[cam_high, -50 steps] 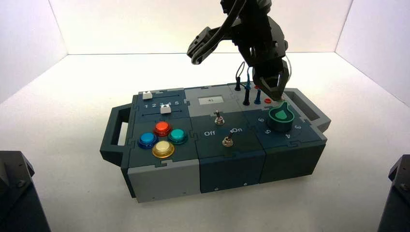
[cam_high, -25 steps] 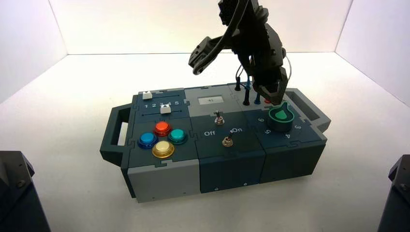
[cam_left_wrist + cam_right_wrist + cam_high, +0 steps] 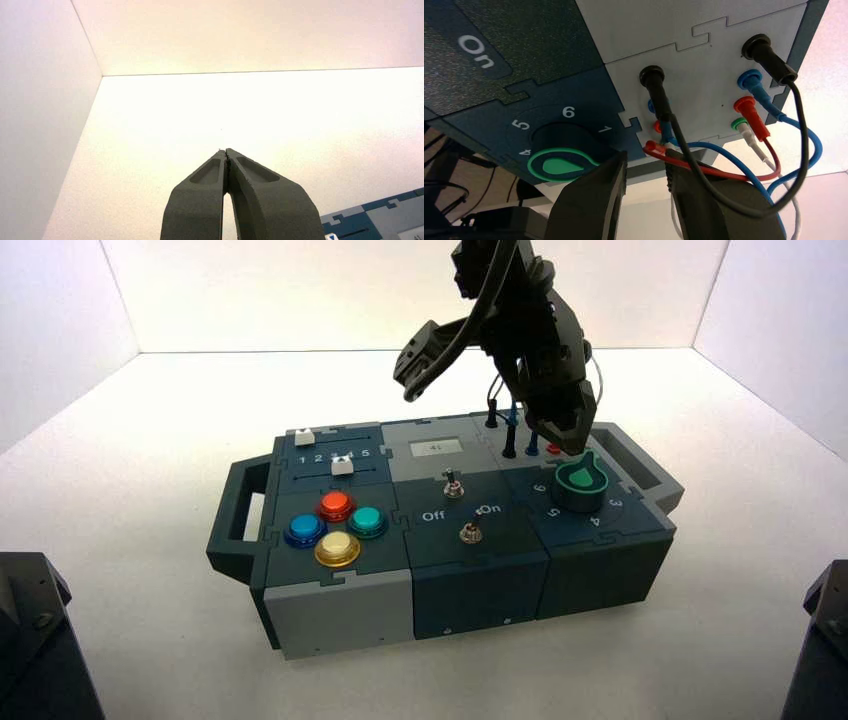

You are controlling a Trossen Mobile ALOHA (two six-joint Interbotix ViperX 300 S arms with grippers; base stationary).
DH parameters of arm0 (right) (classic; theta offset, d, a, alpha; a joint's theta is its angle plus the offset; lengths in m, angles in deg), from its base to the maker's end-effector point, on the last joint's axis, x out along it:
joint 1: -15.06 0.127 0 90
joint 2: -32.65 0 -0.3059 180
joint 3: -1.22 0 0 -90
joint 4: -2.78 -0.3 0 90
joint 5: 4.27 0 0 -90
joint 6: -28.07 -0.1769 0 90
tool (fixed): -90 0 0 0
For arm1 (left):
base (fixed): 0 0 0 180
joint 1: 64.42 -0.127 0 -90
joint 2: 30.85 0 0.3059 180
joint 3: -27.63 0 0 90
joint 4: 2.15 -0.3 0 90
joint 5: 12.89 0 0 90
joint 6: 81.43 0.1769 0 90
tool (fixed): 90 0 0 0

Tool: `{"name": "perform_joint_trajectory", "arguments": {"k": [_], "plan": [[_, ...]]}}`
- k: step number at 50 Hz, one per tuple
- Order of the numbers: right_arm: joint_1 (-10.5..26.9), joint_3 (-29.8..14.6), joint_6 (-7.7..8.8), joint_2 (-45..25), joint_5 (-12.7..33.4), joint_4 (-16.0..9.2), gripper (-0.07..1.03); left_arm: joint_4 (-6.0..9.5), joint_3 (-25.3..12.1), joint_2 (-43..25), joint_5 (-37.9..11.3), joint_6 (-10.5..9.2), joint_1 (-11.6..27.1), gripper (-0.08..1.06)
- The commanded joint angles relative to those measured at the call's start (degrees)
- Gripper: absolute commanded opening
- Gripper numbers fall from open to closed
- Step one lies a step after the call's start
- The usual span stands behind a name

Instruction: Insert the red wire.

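Grey box top, red wire (image 3: 704, 167) plug between right claw (image 3: 646, 172) fingers

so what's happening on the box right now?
The right gripper is over the wire sockets at the box's far right corner, beside the green knob, jaws open. The red wire has one plug seated in a red socket; its other plug lies loose just in front of the fingertips, not gripped and not in the empty red socket beside it. The black and blue wires are plugged in at both ends. The left gripper is shut and parked off the box's near left.
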Motion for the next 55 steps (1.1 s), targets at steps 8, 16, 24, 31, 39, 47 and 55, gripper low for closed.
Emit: {"name": "perform_joint_trajectory", "arguments": {"k": [8,16,24,31,39,47,55], "plan": [[0.00,-0.97,-0.18,0.44,0.09,0.79,0.40,0.00,-1.93,-0.09,0.53,-0.09,0.09,-0.03],[0.00,-1.23,-0.26,0.35,0.09,1.14,0.40,-0.09,-1.93,0.00,0.62,-0.09,0.00,-0.03],[0.00,-1.49,-0.35,0.18,0.09,1.14,0.37,-0.09,-1.93,0.00,0.53,-0.09,0.09,-0.03],[0.00,-1.76,-0.53,-0.35,0.09,1.14,0.37,-0.09,-1.93,0.00,0.53,-0.09,0.09,-0.03],[0.00,-1.93,-0.70,-0.88,0.09,1.14,0.36,-0.18,-1.93,0.00,0.53,0.00,0.00,-0.03],[0.00,-1.93,-0.79,-0.97,0.00,1.14,0.35,-0.18,-1.93,0.09,0.53,0.00,0.09,-0.03],[0.00,-1.93,-0.88,-1.14,0.00,1.14,0.31,-0.18,-1.93,0.26,0.62,0.00,0.09,-0.03]]}}
